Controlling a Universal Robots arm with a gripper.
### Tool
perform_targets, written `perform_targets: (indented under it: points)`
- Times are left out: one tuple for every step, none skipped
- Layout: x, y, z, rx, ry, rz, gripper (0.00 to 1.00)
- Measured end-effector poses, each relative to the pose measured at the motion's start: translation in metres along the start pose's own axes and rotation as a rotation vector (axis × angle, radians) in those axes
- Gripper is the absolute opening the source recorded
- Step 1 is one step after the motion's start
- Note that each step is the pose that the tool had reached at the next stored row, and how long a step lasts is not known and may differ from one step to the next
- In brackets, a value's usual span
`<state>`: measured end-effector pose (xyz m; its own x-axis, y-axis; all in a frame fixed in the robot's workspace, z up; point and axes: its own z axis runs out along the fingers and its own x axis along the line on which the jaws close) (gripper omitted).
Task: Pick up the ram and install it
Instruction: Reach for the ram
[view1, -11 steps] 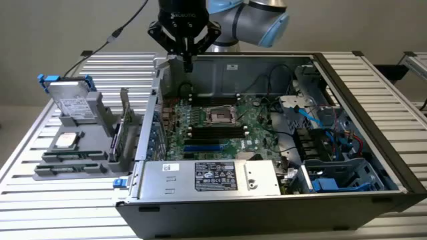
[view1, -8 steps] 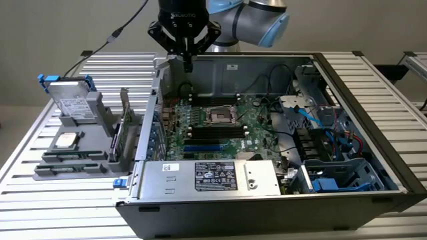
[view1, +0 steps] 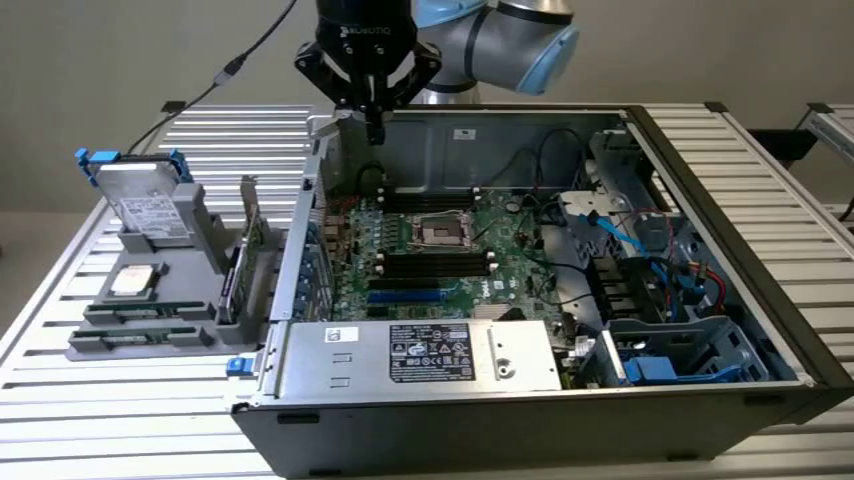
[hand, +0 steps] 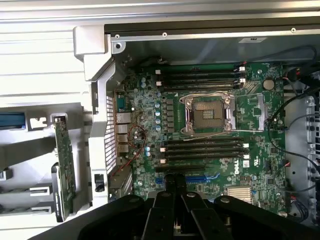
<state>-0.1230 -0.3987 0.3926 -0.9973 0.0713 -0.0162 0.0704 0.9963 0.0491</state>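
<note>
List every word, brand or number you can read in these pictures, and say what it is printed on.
"ROBOTIQ": on the gripper.
"DELL": on the motherboard.
Too small to read: the power supply label and the hard drive label.

White letters reading ROBOTIQ run across the upper body of the black gripper (view1: 375, 122) in the exterior view. In the wrist view the green printed motherboard (hand: 150, 165) carries the white word DELL, turned on its side, near the silver finned heatsink (hand: 243, 196). The black-and-white label (view1: 431, 352) on the grey metal power supply box (view1: 523, 366) and the white sticker (view1: 144, 212) on the silver hard drive (view1: 131, 178) bear print too small to read.
</note>
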Motion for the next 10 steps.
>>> perform_targets:
  points:
    - [0.003, -0.0001, -0.0001, -0.0006, 0.0059, 0.0, 0.1]
    - [0.006, -0.0001, 0.0, -0.0009, 0.0142, 0.001, 0.1]
    - [0.009, -0.0002, 0.0, -0.0013, 0.0233, 0.001, 0.1]
    - [0.012, -0.0004, 0.0002, -0.0014, 0.0314, 0.002, 0.1]
    - [0.017, -0.0006, 0.0003, -0.0009, 0.037, 0.002, 0.1]
    - [0.021, -0.0009, 0.0006, -0.0008, 0.0391, 0.002, 0.1]
    - [0.026, -0.0012, 0.0009, -0.0009, 0.0391, 0.002, 0.1]
    - [0.03, -0.0015, 0.001, -0.0009, 0.0392, 0.002, 0.1]
    - [0.035, -0.0019, 0.0013, -0.001, 0.0391, 0.002, 0.1]
    - [0.039, -0.0022, 0.0015, -0.001, 0.039, 0.002, 0.1]
